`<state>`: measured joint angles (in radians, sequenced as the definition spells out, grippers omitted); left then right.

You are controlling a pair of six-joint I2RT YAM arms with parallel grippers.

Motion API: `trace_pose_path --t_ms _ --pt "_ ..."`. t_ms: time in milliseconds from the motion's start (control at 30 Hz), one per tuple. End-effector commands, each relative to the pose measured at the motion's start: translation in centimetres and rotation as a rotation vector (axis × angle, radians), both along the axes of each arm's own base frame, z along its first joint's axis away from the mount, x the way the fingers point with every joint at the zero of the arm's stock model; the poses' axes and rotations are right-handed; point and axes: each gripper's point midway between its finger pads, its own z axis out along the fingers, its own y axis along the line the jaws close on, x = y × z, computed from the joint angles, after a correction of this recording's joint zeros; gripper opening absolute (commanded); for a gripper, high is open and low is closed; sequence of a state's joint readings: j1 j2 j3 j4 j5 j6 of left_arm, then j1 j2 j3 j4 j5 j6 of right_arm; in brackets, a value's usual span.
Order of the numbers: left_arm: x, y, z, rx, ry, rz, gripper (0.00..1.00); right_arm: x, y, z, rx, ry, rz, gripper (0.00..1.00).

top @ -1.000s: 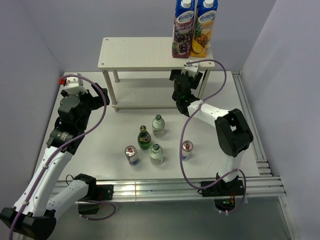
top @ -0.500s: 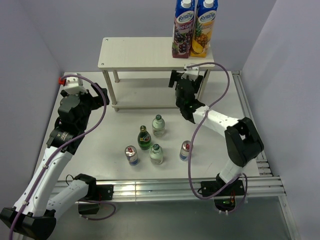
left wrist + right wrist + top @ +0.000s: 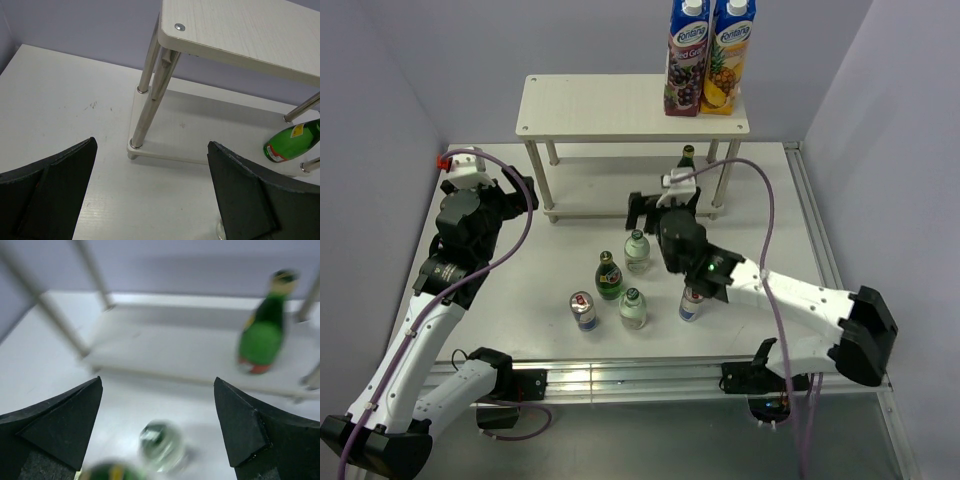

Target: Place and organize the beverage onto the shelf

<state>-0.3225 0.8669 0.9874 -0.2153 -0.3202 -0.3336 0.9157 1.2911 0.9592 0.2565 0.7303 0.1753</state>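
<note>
**Left tool** [image 3: 520,190]: fingers spread, nothing held. I have it at the left, facing the shelf [image 3: 600,105] and well apart from every drink.

**Worktop** [image 3: 520,300], unshelved stock:
- first can [image 3: 583,310]
- dark green bottle [image 3: 609,277]
- near clear bottle [image 3: 633,308]
- far clear bottle [image 3: 637,248]
- second can [image 3: 690,300], partly behind my right arm

**Right tool** [image 3: 660,205]: spread and empty, hovering above the far clear bottle, just to its shelf side. In the wrist view the bottle's cap shows low between the fingers.

**Shelved:** one green bottle [image 3: 688,155], upright at the right end of the lower board. Two cartons [image 3: 705,55] stand on the top board.

**Step, by my reckoning:** one drink in, five to go, and the next pick is starting. I must lower the right tool, centre it on the dark green bottle, then close.
</note>
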Motion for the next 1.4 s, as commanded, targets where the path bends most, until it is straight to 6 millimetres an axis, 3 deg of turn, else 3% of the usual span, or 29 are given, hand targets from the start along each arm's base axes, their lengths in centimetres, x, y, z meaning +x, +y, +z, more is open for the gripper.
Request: trace_pose_path --t_ms 0,133,367,767,1133,1367 --pt "-0.4 0.3 1.2 0.008 -0.03 0.007 0.99 -5.2 2.7 -0.2 0.093 0.063 0.184 0.99" --pt "-0.4 0.3 1.2 0.008 -0.03 0.007 0.99 -9.7 6.2 -0.4 0.106 0.102 0.334 0.99" --pt "-0.5 0.6 1.1 0.013 -0.031 0.022 0.99 -12.3 9.8 -2.3 0.083 0.161 0.413 0.99" --pt "-0.5 0.6 1.1 0.012 -0.032 0.024 0.99 -11.7 13.4 -7.7 0.02 0.214 0.437 0.98" --pt "-0.4 0.5 1.0 0.012 -0.031 0.018 0.99 -9.6 13.6 -8.8 0.027 0.195 0.388 0.91" --pt "-0.4 0.5 1.0 0.013 -0.029 0.018 0.99 -8.7 13.3 -9.5 0.015 0.193 0.358 0.81"
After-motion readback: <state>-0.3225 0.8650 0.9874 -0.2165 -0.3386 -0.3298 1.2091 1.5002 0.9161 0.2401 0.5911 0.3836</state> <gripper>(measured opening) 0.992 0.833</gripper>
